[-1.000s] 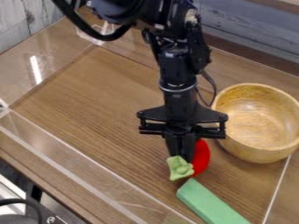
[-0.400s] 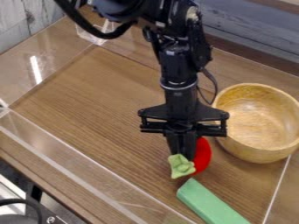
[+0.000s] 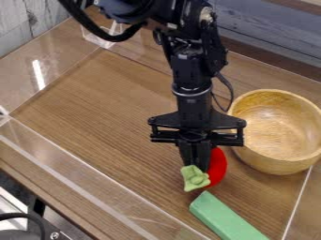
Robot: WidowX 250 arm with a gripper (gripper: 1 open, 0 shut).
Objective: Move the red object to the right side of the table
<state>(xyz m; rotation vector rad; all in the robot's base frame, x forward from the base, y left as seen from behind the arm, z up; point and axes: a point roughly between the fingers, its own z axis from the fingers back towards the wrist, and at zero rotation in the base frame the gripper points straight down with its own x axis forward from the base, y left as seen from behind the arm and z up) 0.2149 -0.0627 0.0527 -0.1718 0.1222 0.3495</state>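
Observation:
The red object [image 3: 215, 168], a small strawberry-like toy with a light green leafy stem [image 3: 193, 177], hangs low over the table [image 3: 100, 122] near its front right. My gripper [image 3: 197, 163] comes straight down from above and is shut on the red object, its black fingers partly covering the toy's left half. The toy sits just above the end of a flat green block.
A wooden bowl [image 3: 279, 129] stands at the right, close beside the gripper. A flat green rectangular block [image 3: 230, 219] lies at the front right below the toy. Low clear acrylic walls [image 3: 75, 173] edge the table.
The toy and gripper have barely shifted over the last second; the arm is nearly still.

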